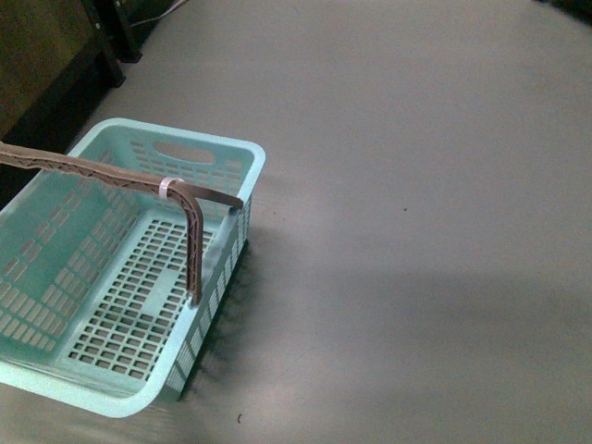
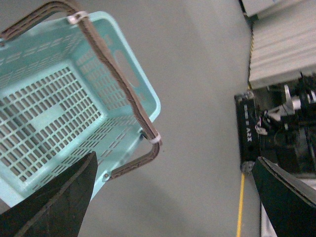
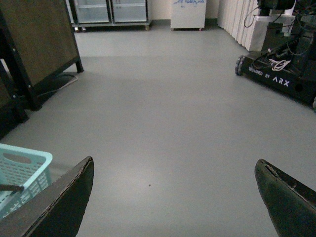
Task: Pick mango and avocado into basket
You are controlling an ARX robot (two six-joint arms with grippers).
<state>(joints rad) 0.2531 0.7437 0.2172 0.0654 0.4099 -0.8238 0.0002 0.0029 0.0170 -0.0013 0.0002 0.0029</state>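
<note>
Basket (image 1: 92, 398) empty, left gripper (image 2: 174, 158) and right gripper (image 3: 174, 160) spread and bare — neither mango nor avocado in view, so finding one comes first.

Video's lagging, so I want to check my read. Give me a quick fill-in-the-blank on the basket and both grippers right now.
In these views the basket shows ____ fruit inside. A ____ tie is wrapped round its brown handle. The left gripper and the right gripper both have their jaws ____, with nothing between them.
Missing words: no; white; open.
</note>
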